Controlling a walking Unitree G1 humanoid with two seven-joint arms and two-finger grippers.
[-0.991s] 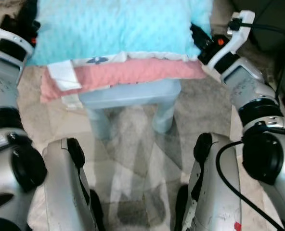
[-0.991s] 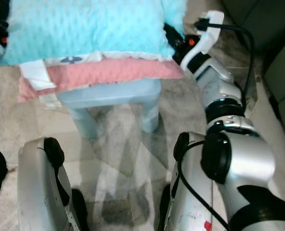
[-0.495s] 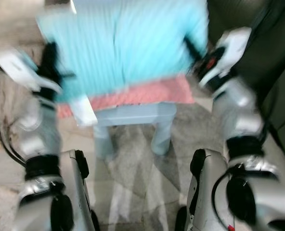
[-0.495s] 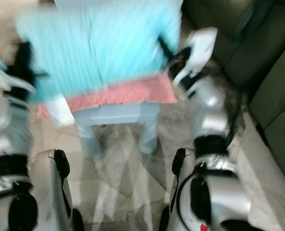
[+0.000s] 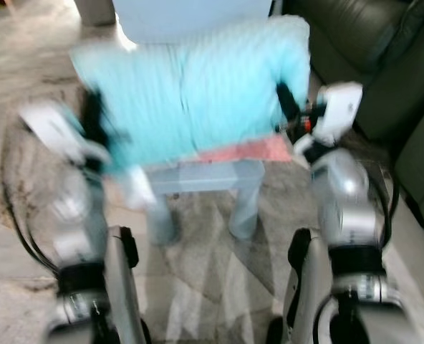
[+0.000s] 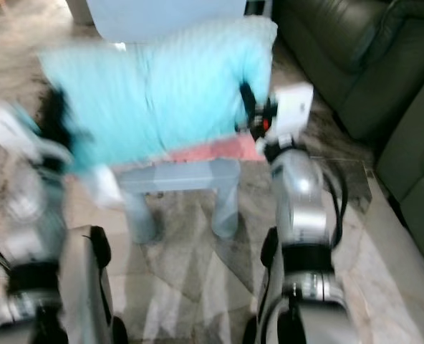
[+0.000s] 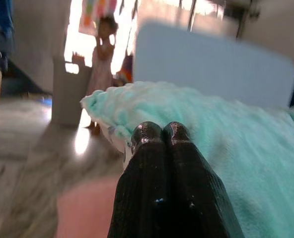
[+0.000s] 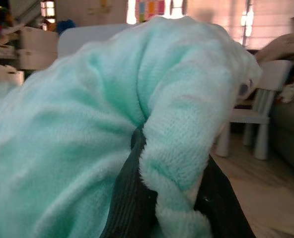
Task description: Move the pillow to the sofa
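Note:
A fluffy turquoise pillow (image 5: 198, 93) hangs between my two arms above a small light-blue chair (image 5: 198, 179), which carries a pink cushion (image 5: 248, 150). At the pillow's left side my left gripper (image 5: 94, 125) is blurred. In the left wrist view that gripper (image 7: 159, 134) has its fingertips together, right against the pillow (image 7: 226, 139). My right gripper (image 5: 287, 104) is at the pillow's right edge. In the right wrist view it (image 8: 172, 148) is shut on a fold of the pillow (image 8: 77, 139).
A dark green sofa (image 6: 341, 57) stands at the right, close to my right arm. The chair's pale back panel (image 5: 190, 14) rises behind the pillow. A white child's chair (image 8: 256, 124), a white bin (image 7: 67, 89) and a distant person (image 7: 105, 54) are farther off. My legs frame the marble floor below.
The camera has tilted up and the picture has blurred. My right arm has risen with the pillow, which now covers most of the pink cushion it lay on.

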